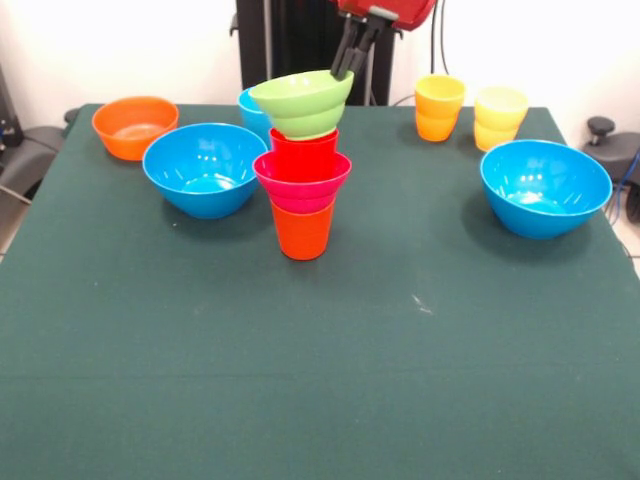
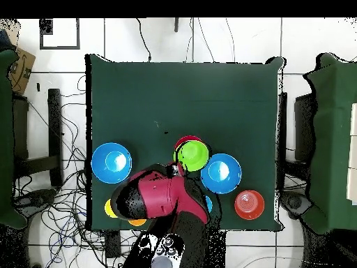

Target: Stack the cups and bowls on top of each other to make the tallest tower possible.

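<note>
Dark green tablecloth (image 1: 320,380) covers the table, small pale speck right of centre. White tiled floor (image 2: 195,42) around it. Tangled black cables (image 2: 56,202) beside one edge. Cardboard box (image 2: 21,66) at a corner.

I see my red and black arm reaching in from above, its gripper (image 1: 347,62) tilted, dark fingers (image 1: 343,55) close together and clamped on the lime-green bowl's (image 1: 301,100) rim.

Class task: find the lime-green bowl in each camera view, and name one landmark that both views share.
Front view: lime-green bowl, upper centre, tilted atop the tower.
Overhead view: just right of centre, beside the arm.
Shared landmark: the blue bowl next to the tower.
</note>
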You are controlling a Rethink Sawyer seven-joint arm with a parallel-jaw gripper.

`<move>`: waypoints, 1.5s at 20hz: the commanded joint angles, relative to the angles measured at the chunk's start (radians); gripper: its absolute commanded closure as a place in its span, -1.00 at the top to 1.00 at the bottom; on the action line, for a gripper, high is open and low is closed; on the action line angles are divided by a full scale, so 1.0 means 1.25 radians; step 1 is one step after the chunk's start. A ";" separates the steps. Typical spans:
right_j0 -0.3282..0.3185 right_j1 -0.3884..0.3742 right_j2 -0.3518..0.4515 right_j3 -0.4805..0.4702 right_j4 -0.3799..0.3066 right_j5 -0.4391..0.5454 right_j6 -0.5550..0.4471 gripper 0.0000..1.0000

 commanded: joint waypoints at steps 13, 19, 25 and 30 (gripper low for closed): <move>-0.010 0.047 0.037 -0.016 -0.013 -0.046 0.108 -1.00; -0.009 0.048 0.036 -0.019 -0.012 -0.046 0.108 -1.00; -0.004 0.057 0.030 -0.029 -0.013 -0.037 0.109 -1.00; -0.011 0.049 0.042 -0.029 -0.008 -0.019 0.096 -1.00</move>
